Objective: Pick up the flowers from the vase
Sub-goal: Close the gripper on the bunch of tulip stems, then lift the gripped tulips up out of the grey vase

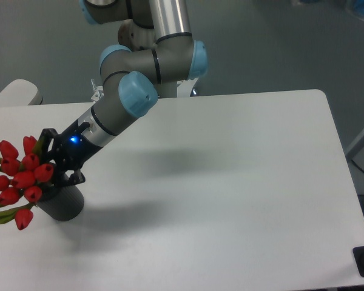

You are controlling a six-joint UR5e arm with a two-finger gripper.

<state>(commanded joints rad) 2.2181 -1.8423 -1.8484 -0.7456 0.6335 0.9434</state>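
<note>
A bunch of red tulip flowers (21, 177) with green leaves leans out to the left over the mouth of the dark grey vase (63, 204), which stands near the table's front left. My gripper (53, 174) is right at the vase's mouth, its black fingers shut on the flowers' stems just beside the buds. The stems' lower ends are hidden by the gripper and the vase's rim.
The white table (230, 194) stretches to the right. The arm (130, 97) reaches down from the back over its left part. A pale rounded object (15, 94) sits beyond the table's far left corner. The table's left edge lies close to the flowers.
</note>
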